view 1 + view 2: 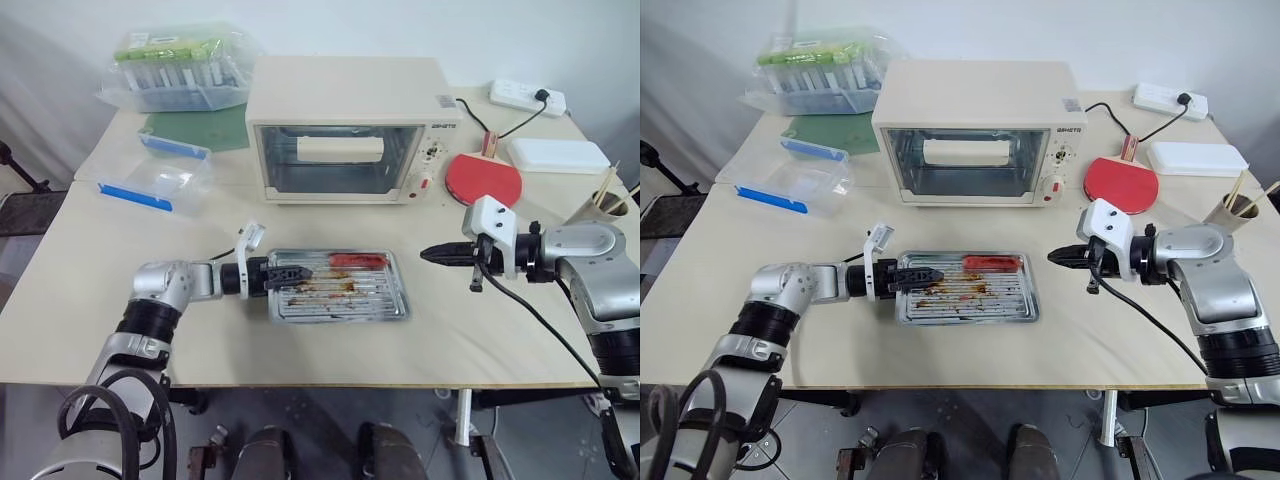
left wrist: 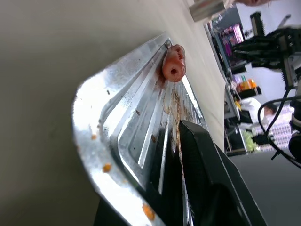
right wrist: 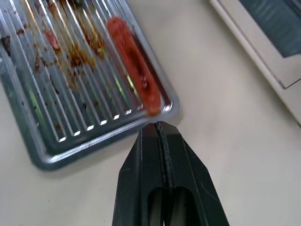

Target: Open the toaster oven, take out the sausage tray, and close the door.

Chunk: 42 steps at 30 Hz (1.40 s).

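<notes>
I had the left gripper [image 1: 283, 272] pinching the sausage tray [image 1: 345, 298] rim to steady it on the table; right gripper [image 1: 437, 254] empty, fingers shut; door [image 1: 335, 158] already closed.

Both arms are silver-grey metal with rounded joint shells and ribbed black sleeves. Each black two-fingered left end effector [image 1: 287, 272] and right end effector [image 1: 432, 254] sits behind a white angular wrist block. Black cables loop off both forearms.
</notes>
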{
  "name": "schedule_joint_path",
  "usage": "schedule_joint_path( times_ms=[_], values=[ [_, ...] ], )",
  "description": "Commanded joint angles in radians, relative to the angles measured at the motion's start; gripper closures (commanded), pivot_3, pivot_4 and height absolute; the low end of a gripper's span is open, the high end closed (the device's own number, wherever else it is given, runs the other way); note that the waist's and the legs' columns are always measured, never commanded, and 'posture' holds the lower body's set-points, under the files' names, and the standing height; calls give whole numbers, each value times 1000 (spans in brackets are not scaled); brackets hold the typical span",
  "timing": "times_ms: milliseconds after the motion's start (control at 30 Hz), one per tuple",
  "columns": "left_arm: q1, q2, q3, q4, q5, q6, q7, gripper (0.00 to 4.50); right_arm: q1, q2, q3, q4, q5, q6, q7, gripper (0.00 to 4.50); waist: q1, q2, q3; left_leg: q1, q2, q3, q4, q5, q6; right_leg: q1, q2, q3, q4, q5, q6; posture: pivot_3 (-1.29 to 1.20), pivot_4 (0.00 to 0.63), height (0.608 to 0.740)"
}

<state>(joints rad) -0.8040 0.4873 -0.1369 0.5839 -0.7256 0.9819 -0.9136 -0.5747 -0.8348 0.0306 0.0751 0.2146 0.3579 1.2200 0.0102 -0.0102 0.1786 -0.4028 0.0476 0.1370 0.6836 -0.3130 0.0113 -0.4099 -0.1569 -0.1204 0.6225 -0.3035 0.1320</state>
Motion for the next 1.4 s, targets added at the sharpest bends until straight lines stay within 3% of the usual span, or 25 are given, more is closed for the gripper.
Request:
schedule_joint_path(
  times_ms=[33,433,567,900,1100,1200,1300,1400],
  values=[
    [-18,-32,-18,57,78,-24,-46,3155,5,-28,-40,-45,22,9,-13,4500,4,0,0,0,0,0,0,0,0,0,0,0,0,0,0,0,150,740],
    [-93,-21,-8,143,228,-42,-124,6,-12,-43,-29,-25,16,-1,-7,4500,14,0,0,0,0,-1,5,0,1,2,0,0,3,1,0,0,150,740],
    [-100,-6,9,134,237,-17,-124,6,-18,-44,-21,-14,11,-8,4,4500,8,0,0,0,1,-1,6,0,1,1,0,0,4,1,0,0,150,740],
    [-40,191,-36,24,295,11,-208,6,-69,-30,22,45,-13,-38,39,4500,-40,0,0,3,3,1,0,1,1,0,2,2,4,0,-1,0,150,740],
    [61,298,70,-126,254,-26,-216,6,-81,-21,41,61,-11,-75,67,4500,-47,0,0,3,5,5,-2,0,1,-3,4,6,4,0,-1,0,150,740],
    [134,310,166,-205,210,-85,-225,0,-81,-22,47,71,-7,-111,97,3993,-39,0,0,3,5,6,-1,0,1,-4,4,7,4,0,-1,0,150,740],
    [265,233,416,-310,101,-378,-291,0,-93,-13,39,95,20,-122,131,3039,-34,-1,0,3,5,6,0,0,0,-4,3,8,3,0,-1,0,150,740],
    [416,256,480,-358,154,-597,-358,0,-87,-26,39,139,42,-163,214,2114,-36,-1,0,1,5,6,1,-1,0,-4,3,7,3,0,-1,0,150,740]
  ],
)
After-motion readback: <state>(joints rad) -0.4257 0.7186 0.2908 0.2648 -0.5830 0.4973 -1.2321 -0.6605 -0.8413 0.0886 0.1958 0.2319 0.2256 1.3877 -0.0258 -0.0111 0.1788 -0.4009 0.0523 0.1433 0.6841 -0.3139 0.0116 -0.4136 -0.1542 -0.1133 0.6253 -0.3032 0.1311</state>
